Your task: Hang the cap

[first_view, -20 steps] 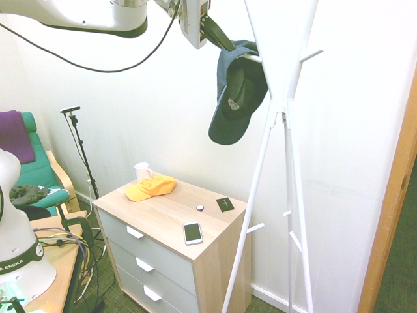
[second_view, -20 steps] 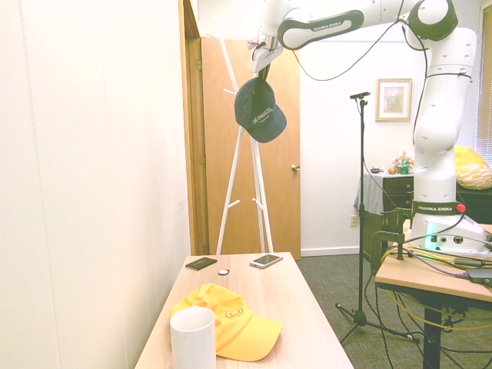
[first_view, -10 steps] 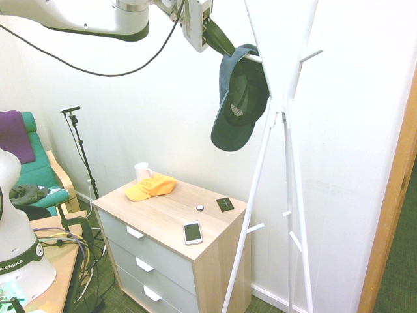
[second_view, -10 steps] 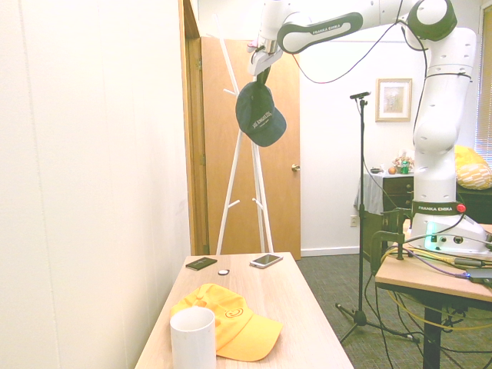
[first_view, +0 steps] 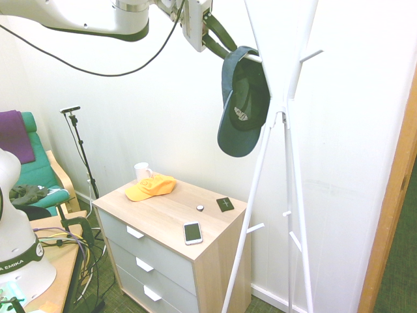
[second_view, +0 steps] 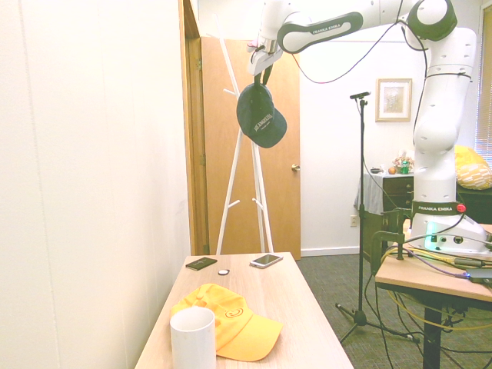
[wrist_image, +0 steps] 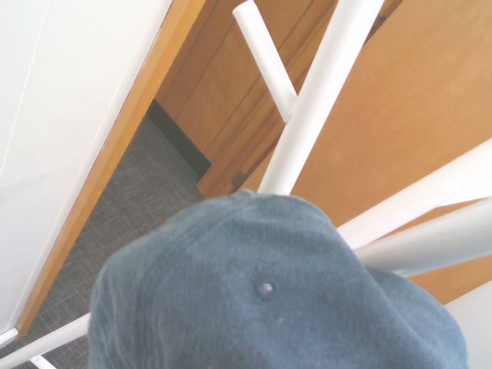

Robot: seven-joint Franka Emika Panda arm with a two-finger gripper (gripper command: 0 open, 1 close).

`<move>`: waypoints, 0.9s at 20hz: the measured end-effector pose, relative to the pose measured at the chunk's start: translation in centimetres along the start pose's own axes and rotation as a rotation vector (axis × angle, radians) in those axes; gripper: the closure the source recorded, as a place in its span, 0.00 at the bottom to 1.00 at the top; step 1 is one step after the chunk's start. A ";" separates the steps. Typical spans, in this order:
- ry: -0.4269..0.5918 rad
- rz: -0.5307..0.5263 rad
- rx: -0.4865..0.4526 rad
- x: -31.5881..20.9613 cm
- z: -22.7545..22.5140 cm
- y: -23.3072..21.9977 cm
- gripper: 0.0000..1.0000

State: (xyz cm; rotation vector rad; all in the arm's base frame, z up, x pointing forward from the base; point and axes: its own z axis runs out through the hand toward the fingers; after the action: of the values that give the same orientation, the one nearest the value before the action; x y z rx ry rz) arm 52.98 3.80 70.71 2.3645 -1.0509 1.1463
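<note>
The dark navy cap hangs from a short peg of the white coat rack, brim pointing down and pale lettering showing. The second exterior view shows the cap hanging against the rack in front of the door. My gripper is up beside the top of the cap, its two dark fingers spread open on either side of the cap's edge, gripping nothing. The wrist view looks down on the cap's crown and button, with rack poles behind it.
Below stands a wooden dresser carrying an orange-yellow cap, a white mug, a phone and a dark wallet. A wooden door is behind the rack. A green chair sits at left.
The fingers have opened and let go of the cap. The cap has swung in toward the rack pole and now hangs straighter from the peg.
</note>
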 end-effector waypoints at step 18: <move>-0.478 -0.090 0.153 -5.1 -2.9 -1.1 0.00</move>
State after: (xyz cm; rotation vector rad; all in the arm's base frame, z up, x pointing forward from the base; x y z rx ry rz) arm 50.12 8.62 68.67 2.8605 -1.0075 0.6606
